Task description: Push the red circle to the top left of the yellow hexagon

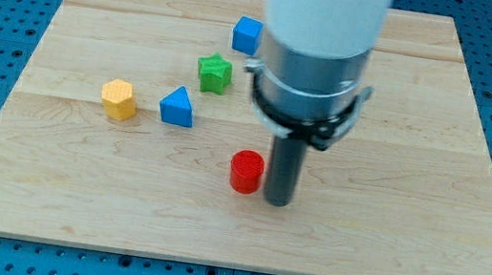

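With my tip (276, 203) just right of the red circle (245, 171), most of the push remains: the yellow hexagon (119, 99) sits well apart up-left; no claw here

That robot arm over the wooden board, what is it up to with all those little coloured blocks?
The arm ends in a dark rod, and my tip sits right against the red circle, on its right side in the view. I am nudging it toward the view's left, aiming for a spot left of the yellow hexagon, which is a good way off. Between them lies a blue triangle; a green star and a blue cube sit further up the board.
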Controlling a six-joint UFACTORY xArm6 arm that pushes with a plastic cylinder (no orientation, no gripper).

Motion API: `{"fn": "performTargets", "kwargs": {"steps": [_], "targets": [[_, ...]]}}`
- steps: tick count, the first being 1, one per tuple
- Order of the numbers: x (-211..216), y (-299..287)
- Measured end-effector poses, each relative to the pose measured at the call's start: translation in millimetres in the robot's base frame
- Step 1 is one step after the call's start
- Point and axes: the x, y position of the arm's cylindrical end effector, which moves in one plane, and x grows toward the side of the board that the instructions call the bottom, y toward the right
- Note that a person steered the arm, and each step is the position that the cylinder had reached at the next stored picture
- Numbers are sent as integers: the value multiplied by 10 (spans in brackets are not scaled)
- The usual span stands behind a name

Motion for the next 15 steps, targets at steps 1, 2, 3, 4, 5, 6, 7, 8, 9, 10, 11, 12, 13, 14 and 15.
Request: {"fn": "performTargets", "kwargs": {"steps": [1, 2, 3, 4, 5, 6, 7, 8, 9, 10, 11, 12, 13, 14, 15], "targets": [[-122, -67], [-99, -641], [-107, -912], [-300, -850], [-372, -1023], [-268, -1684], [-129, -1931], [149, -1912], [279, -2125], [47, -2395], [-154, -2832], [-343, -3056], [-454, -3134], [-566, -3155], [-850, -3103]]}}
